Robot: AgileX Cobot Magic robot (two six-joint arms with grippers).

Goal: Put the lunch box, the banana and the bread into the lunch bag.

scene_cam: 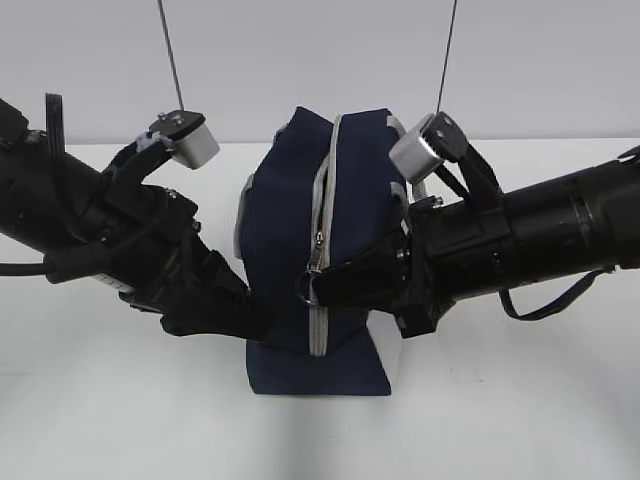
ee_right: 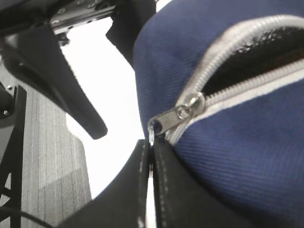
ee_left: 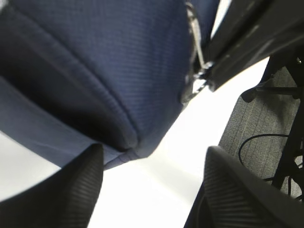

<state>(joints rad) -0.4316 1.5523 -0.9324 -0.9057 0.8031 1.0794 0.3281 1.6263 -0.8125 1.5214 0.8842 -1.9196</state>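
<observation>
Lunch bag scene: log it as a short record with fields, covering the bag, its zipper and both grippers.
surface: white table
lunch bag: navy, standing upright at the middle of the table
zipper: partly open, dark gap showing behind the slider
ring pull: hanging at the bag's front, at the right gripper's tips
right gripper: shut, fingers pressed together at the pull below the slider
left gripper: open, at the bag's lower left corner, gripping nothing visible
lunch box, banana, bread: not visible in any view
</observation>
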